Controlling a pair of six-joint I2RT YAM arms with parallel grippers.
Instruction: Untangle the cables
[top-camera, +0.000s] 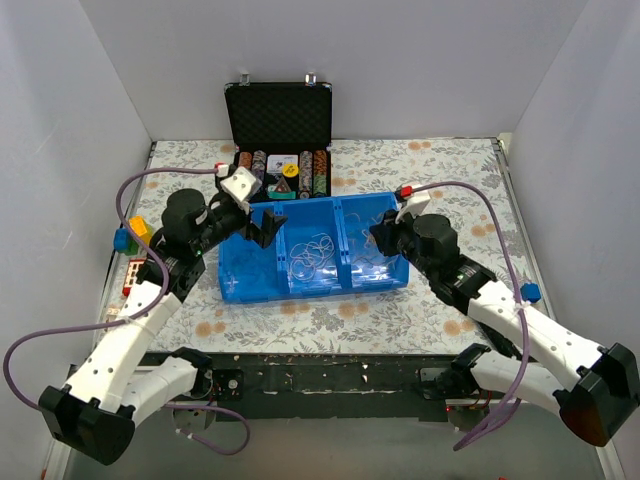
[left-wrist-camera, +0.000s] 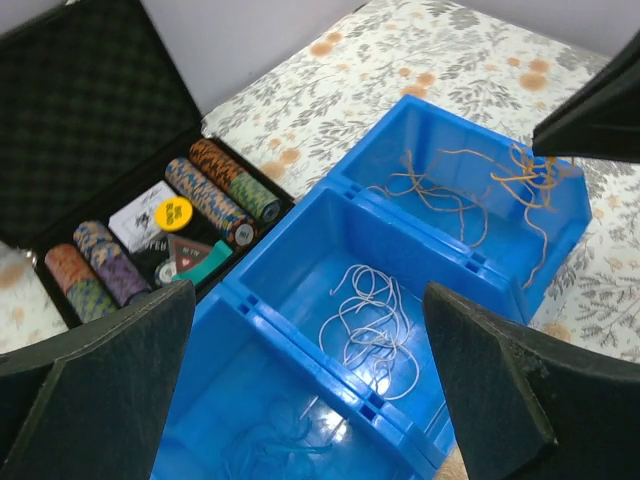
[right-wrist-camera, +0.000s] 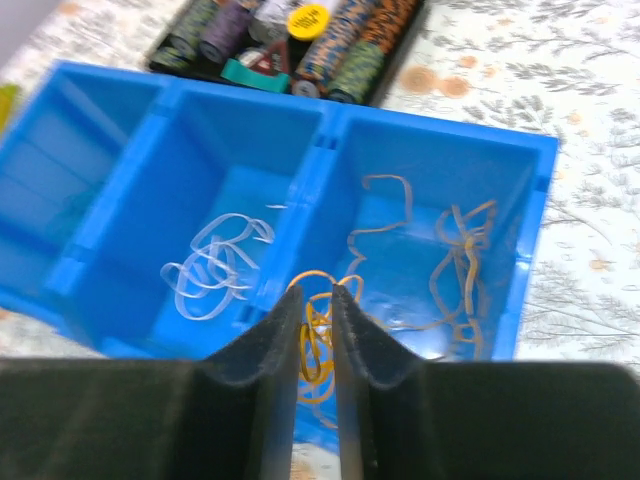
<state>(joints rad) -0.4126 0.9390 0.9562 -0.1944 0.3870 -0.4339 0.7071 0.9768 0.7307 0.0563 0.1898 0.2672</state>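
Blue tray (top-camera: 238, 278), open chip case (top-camera: 280, 118) behind

The left arm (top-camera: 130, 335) rises from the lower left of the top view and bends in toward the centre. The left gripper (top-camera: 266, 226) sits just left of centre, its fingers (left-wrist-camera: 110, 390) spread wide. The right arm (top-camera: 515, 325) reaches in from the lower right. The right gripper (top-camera: 381, 235) is just right of centre, its fingers (right-wrist-camera: 262, 370) drawn nearly together with a thin slit between them.

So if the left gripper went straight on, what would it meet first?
Most likely the pale loops in the middle compartment of the blue tray; the open left gripper aims there, though depth is unclear.
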